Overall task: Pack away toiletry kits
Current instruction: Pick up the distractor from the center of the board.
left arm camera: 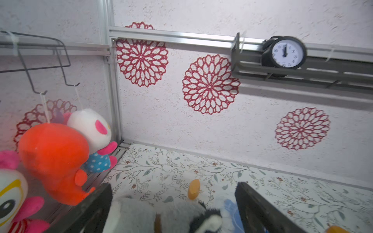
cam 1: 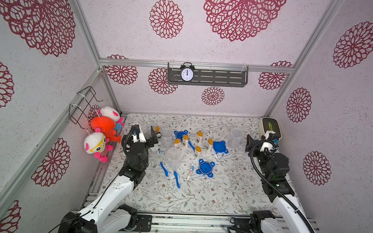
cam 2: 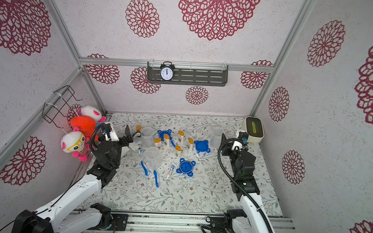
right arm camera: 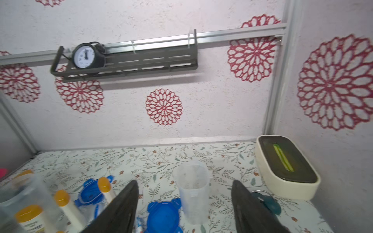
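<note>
Barely started tbh, got three lidless clear jars point(cam 1: 174, 158) plus loose bottles point(cam 1: 199, 137), toothbrushes point(cam 1: 164, 169), toothpaste point(cam 1: 190, 172) and blue lids point(cam 1: 205, 167) on the counter point(cam 1: 199, 197) left of the cream box point(cam 1: 269, 126), left claw point(cam 1: 152, 137) and right claw point(cam 1: 248, 144) both wide, gripping nothing.

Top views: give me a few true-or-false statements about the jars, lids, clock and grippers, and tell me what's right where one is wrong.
1. All three blue lids lie on the table, none of them closing a container. True.
2. The jar beside the right gripper lies on its side. False: it stands upright.
3. The clock stands on the table. False: it sits on the wall shelf.
4. Two toothbrushes lie flat close to the front jar. True.
5. The left gripper is shut on a bottle. False: its jaws stand open, close by a black-and-white plush toy.
</note>
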